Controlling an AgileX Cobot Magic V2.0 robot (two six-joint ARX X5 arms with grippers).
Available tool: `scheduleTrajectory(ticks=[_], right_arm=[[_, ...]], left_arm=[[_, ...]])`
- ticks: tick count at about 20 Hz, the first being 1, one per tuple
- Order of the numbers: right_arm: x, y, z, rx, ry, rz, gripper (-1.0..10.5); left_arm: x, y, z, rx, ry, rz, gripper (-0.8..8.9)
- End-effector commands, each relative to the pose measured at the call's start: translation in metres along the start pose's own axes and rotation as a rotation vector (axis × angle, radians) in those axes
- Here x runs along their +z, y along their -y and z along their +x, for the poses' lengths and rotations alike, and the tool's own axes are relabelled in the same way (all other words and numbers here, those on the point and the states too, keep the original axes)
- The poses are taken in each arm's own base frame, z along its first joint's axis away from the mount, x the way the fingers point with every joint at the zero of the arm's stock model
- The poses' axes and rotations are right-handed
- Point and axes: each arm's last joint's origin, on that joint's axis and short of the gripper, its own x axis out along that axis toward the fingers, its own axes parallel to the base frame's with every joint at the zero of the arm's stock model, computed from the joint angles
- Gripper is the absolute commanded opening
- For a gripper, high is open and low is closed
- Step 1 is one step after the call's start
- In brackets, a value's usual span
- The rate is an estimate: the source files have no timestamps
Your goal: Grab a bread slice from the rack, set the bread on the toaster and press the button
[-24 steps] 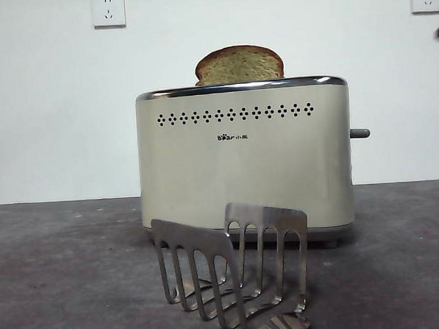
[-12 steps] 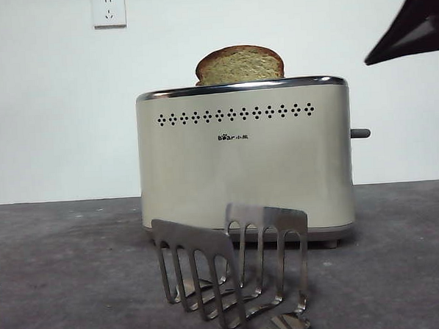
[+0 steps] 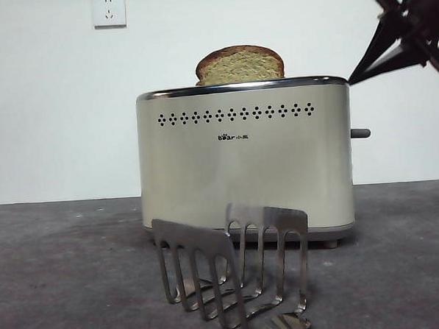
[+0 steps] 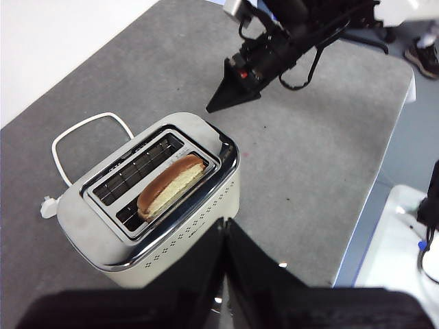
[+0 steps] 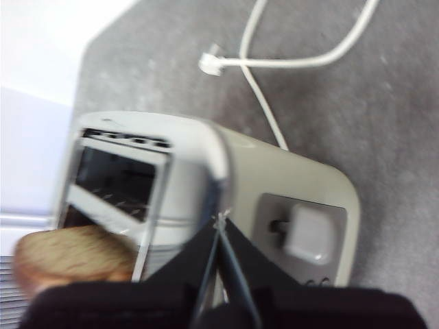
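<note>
The slice of bread (image 3: 239, 65) shows only its rounded top; the rest is sunk in the toaster (image 3: 245, 159). The rack (image 3: 233, 274) is cut off at the front view's bottom edge. The right wrist view is blurred, with the bread clipped at lower left.

Right pincer (image 3: 356, 78) closed, tilted downward; left pincer (image 4: 225, 223) closed, raised high

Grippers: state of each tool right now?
Left tool: shut, empty, above the toaster.
Right tool: shut, empty, beside the button.
</note>
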Motion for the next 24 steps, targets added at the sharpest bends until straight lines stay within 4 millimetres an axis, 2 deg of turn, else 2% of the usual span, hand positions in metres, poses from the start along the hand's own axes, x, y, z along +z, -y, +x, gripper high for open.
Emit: scheduleTrajectory(ticks=[1, 7, 11, 13, 17, 24], right_arm=[[0.0, 0.009, 0.009, -0.014, -0.031, 0.014, 0.0], [-0.007, 0.025, 0.021, -0.1, -0.111, 0.019, 0.0], [-0.007, 0.025, 0.021, -0.116, -0.107, 0.006, 0.0], [-0.007, 0.026, 0.022, -0.124, -0.106, 0.003, -0.1], [-0.007, 0.034, 0.029, -0.132, -0.13, 0.024, -0.1], [-0.011, 0.051, 0.046, -0.152, -0.186, 0.055, -0.1]], left_arm=[[0.0, 0.0, -0.001, -0.001, 0.008, -0.057, -0.09], [-0.015, 0.002, -0.005, 0.005, -0.02, -0.121, -0.09], [-0.035, 0.0, 0.006, 0.125, -0.106, -0.156, -0.09], [-0.041, -0.001, 0.014, 0.132, -0.143, -0.176, -0.09], [-0.046, -0.003, 0.021, 0.204, -0.18, -0.175, -0.09], [-0.047, -0.01, 0.021, 0.243, -0.181, -0.211, -0.09]])
